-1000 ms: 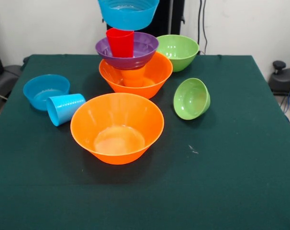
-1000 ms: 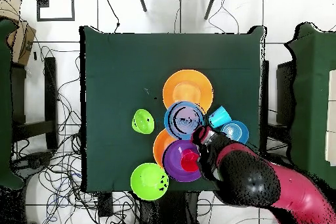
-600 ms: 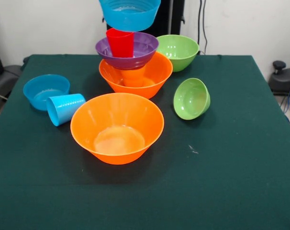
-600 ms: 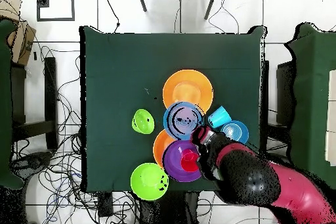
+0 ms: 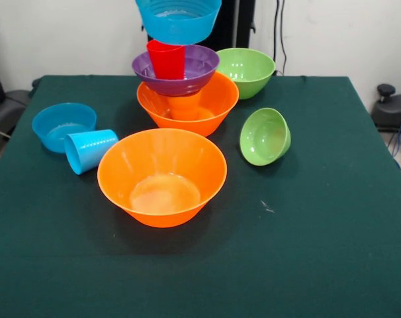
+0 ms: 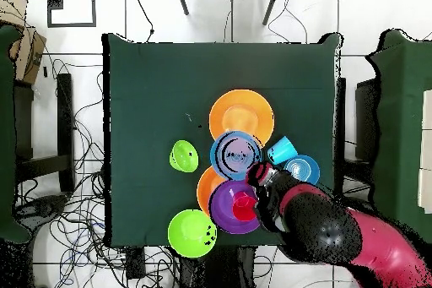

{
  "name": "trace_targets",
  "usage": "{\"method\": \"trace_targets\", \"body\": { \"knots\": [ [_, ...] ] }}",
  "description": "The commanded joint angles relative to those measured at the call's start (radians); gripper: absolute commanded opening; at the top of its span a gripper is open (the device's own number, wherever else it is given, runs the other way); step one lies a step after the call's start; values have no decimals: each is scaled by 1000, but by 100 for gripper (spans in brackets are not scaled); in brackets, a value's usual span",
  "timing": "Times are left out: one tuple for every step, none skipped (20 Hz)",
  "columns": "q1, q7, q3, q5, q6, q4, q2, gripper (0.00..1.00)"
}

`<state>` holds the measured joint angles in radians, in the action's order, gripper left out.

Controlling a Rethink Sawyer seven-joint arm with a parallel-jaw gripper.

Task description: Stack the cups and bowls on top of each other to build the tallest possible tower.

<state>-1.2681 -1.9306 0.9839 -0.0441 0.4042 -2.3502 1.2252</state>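
Front view: the tower (image 5: 184, 86) stands at the far side of the green tabletop (image 5: 319, 218): a large orange bowl (image 5: 217, 99), an orange cup (image 5: 184, 106), a purple bowl (image 5: 197, 66) and a red cup (image 5: 165, 58). A small blue bowl (image 5: 178, 18) hangs nearer the camera and higher than the red cup, apparently clear of it. Overhead, the gripper (image 6: 260, 175) sits at that bowl's rim; the jaws are closed on it.

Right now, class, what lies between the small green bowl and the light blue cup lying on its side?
In the front view, the near large orange bowl sits between the small green bowl and the tipped light blue cup, apart from both.
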Motion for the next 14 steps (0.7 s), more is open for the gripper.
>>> {"method": "trace_targets", "body": {
  "knots": [
    [2,10,-7,71,-10,-41,-32,0],
    [-1,9,0,64,-7,-45,-26,0],
    [-1,7,3,62,-8,-48,-25,0],
    [0,6,5,61,-8,-50,-23,0],
    [3,3,0,66,-14,-51,-28,0],
    [4,0,0,65,-16,-53,-29,0],
    [8,0,-5,69,-16,-50,-33,0],
    [8,0,-4,68,-14,-50,-32,0],
    [8,-1,-4,67,-13,-50,-31,0],
    [7,0,-2,64,-10,-50,-28,0],
    [6,-1,0,62,-9,-51,-26,0],
    [6,-1,2,61,-8,-52,-24,0],
    [9,-2,-4,65,-8,-50,-29,0],
    [10,-2,-4,64,-9,-51,-28,0]
  ]
}}
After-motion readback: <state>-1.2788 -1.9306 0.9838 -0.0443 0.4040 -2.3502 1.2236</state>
